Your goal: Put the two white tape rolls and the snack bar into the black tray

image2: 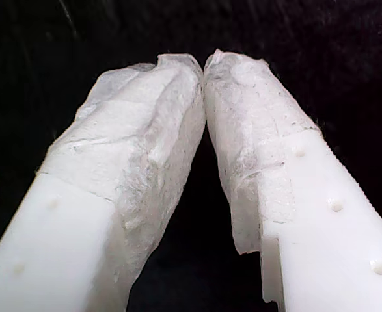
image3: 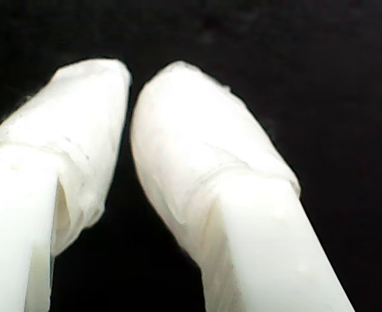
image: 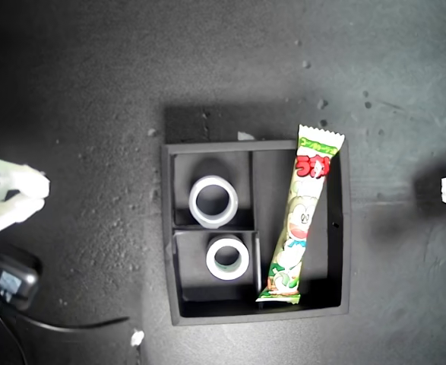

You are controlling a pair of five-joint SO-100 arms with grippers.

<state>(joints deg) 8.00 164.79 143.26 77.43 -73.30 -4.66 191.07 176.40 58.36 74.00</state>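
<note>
tape rolls and the snack bar are all sitting inside the black tray (image: 167, 228). the first tape roll (image: 213, 201) is lying flat in one small compartment, the second tape roll (image: 227, 258) flat in the other small compartment, nearer the exterior view's bottom. the snack bar (image: 302, 220) is lying in the long compartment, but its crimped end toward the exterior view's top is riding over the tray wall and sticking out past it.

my first gripper (image2: 204, 65) is showing fingers (image2: 145, 143) pressed together at the tips with nothing between them. my second gripper (image3: 131, 88) is showing fingers (image3: 191, 149) nearly touching, likewise grasping nothing. an arm is resting at each side edge of the exterior view, well apart from the tray; which is which cannot be told from the wrist views.

judgement: placement is looking essentially done. remaining risk: the overhanging wrapper end is leaving the bar tilted, so any nudge to the tray or a careless pass over it could be tipping the bar out onto the bench (image: 71, 91). a cable (image: 71, 327) is lying near the tray corner and could be snagging a moving arm.
</note>
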